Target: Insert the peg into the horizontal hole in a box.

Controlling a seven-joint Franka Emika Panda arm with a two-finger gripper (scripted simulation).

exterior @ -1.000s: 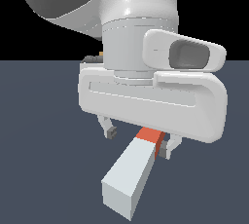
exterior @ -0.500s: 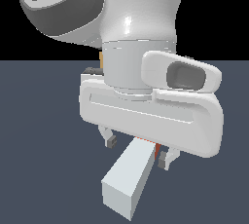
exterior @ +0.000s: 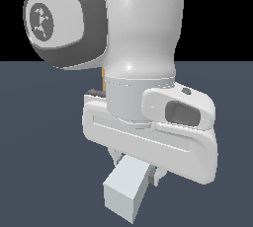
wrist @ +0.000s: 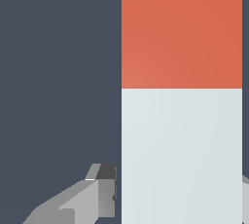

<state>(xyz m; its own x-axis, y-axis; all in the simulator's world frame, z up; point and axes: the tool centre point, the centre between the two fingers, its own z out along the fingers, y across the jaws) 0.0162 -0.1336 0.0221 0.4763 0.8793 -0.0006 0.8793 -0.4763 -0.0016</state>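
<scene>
- The big glossy white robot arm [exterior: 143, 28] with its dark grey round joint cap fills most of the exterior view, from 12 o'clock down past the centre.
- Below it, the wide white gripper [exterior: 134, 166] sits low over the flat slate-blue floor [exterior: 39, 122].
- The long square-sectioned peg [exterior: 126, 186], pale grey-white, pokes out from under the gripper toward 6 o'clock in the exterior view.
- In the wrist view the peg [wrist: 181, 155] shows its short red-orange end, pointing at 12 o'clock.
- The grey fingers [wrist: 92, 196] sit on either side of the peg's pale part, with a thin gap at the left finger, so the gripper is not pinching the peg yet.
</scene>
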